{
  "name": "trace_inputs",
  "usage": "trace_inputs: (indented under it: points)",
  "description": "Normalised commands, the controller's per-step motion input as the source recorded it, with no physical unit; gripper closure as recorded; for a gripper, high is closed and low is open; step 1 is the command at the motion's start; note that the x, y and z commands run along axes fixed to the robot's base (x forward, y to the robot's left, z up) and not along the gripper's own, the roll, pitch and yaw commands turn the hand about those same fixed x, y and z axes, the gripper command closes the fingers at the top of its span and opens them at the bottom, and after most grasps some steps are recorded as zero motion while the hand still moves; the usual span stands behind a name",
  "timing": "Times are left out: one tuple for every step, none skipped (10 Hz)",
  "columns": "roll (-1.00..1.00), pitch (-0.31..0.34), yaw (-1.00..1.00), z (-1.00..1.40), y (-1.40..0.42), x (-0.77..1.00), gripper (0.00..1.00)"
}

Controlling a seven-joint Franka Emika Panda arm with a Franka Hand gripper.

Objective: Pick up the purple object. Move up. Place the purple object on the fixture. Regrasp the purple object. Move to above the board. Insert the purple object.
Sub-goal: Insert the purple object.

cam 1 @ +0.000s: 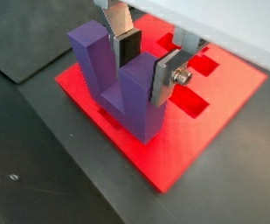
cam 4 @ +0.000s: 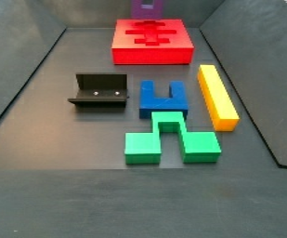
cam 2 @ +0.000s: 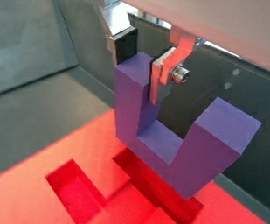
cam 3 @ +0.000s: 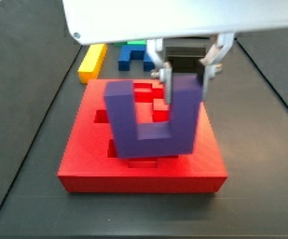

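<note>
The purple object (cam 1: 102,70) (cam 2: 213,140) (cam 3: 146,131) is a U-shaped block held upright with its prongs up, low over the cutouts of the red board (cam 1: 172,149) (cam 2: 32,149) (cam 3: 146,173) (cam 4: 158,51). Whether its base touches the board I cannot tell. My gripper (cam 1: 145,77) (cam 2: 143,72) (cam 3: 187,77) is shut on the top of one prong, one silver finger on each side. In a side view only a sliver of the purple object (cam 4: 146,6) shows at the frame's edge. The fixture (cam 4: 98,90) stands bare, apart from the board.
A blue block (cam 4: 162,96), a green block (cam 4: 168,139) and a yellow bar (cam 4: 216,93) lie together on the dark floor beside the fixture. The same yellow bar (cam 3: 92,61) and blue block (cam 3: 140,58) show beyond the board. Sloped walls ring the floor.
</note>
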Motion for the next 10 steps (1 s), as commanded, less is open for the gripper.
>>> trace_inputs:
  points:
    - [0.5,-0.303,0.0,0.39,-0.06,0.0,1.0]
    - [0.5,-0.269,0.01,0.25,-0.1,-0.04,1.0]
    - [0.36,-0.26,0.16,0.0,-0.07,-0.15,1.0]
    - [0.2,-0.233,0.19,-0.2,0.0,-0.11,1.0]
    - [0.19,-0.201,0.21,-0.21,0.0,-0.05,1.0]
    - [0.24,-0.116,0.16,-0.13,-0.02,0.0,1.0]
    - [0.1,-0.004,0.0,-0.17,-0.11,-0.12,1.0]
    - [0.08,0.026,-0.15,-0.23,-0.09,-0.1,1.0]
    - [0.07,0.081,-0.24,-0.28,-0.12,-0.11,1.0]
    - [0.06,0.164,-0.24,-0.19,-0.14,0.02,1.0]
